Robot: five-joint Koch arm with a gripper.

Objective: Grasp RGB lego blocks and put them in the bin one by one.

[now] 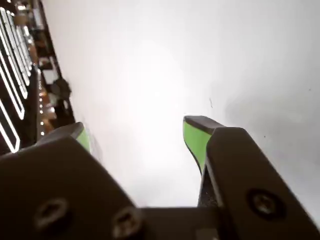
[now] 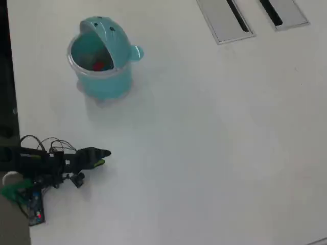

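The teal bin (image 2: 102,81) stands at the upper left of the white table in the overhead view, its domed lid tipped back and its mouth open. A red lego block (image 2: 100,65) lies inside it; I cannot tell what else is in there. No block shows on the table in either view. My gripper (image 2: 101,156) rests low at the lower left, well below the bin, pointing right. In the wrist view the gripper (image 1: 137,128) is open, its green-padded fingers (image 1: 196,141) wide apart with only bare white table between them.
Two grey slotted plates (image 2: 225,20) (image 2: 280,12) lie at the table's top right. The arm's base and wires (image 2: 30,168) sit at the left edge, beside a dark strip (image 2: 6,102). A dark rack with lights (image 1: 20,75) shows at the wrist view's left.
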